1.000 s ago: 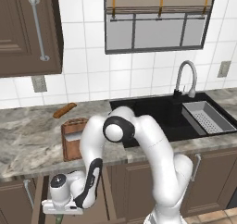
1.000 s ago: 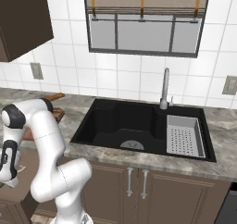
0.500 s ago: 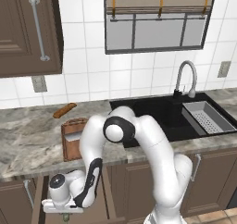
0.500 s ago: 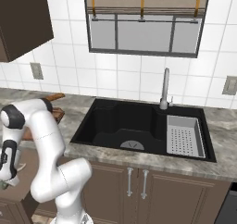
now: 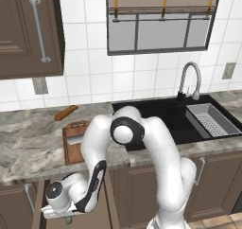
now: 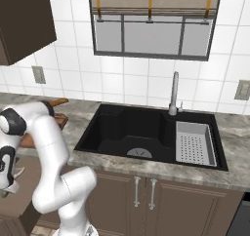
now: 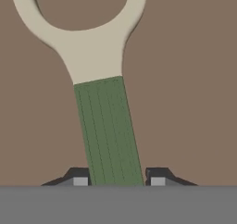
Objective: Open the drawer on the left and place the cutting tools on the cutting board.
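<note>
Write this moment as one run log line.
phase: grasp | gripper: shut on peeler handle | place: inside open drawer | cutting board: on counter

counter [image 5: 28, 143] | cutting board [image 5: 75, 140], bread stick [image 5: 65, 112] (behind board)

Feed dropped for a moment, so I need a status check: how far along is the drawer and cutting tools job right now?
Done: the dark-brown wooden drawer on the left stands open. In hand: the gripper is down in it, closed on the green-handled Y-shaped peeler, which has not been lifted out. Left: carry the peeler up to the reddish-brown wooden cutting board on the counter, where the other cutting tool already lies.
</note>
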Available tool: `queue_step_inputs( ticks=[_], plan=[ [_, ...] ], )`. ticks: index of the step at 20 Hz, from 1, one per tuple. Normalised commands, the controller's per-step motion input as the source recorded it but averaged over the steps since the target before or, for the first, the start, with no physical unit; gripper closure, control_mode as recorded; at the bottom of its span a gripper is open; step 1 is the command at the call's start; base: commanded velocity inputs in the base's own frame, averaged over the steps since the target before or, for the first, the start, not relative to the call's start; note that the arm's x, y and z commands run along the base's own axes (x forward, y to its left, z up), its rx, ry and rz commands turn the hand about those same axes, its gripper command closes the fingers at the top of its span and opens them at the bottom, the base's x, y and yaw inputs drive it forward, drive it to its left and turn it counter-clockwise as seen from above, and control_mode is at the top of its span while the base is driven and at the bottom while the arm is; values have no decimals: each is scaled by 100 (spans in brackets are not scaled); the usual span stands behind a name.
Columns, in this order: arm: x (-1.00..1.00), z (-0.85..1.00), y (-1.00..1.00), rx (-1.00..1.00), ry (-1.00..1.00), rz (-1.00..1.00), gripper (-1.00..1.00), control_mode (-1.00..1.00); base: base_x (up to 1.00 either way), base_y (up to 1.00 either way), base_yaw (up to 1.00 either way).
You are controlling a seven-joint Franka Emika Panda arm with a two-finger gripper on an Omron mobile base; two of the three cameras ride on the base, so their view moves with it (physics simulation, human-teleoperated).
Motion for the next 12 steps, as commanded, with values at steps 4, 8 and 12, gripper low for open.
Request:
queue_step_inputs(
  ticks=[4, 8, 12],
  plan=[
    [-49, 71, -4, 0, -13, -11, 100, -100, 0, 0, 0],
    [-48, 76, -6, 0, -14, -12, 100, -100, 0, 0, 0],
    [-46, 72, -12, 0, -10, -14, 100, -100, 0, 0, 0]
  ],
)
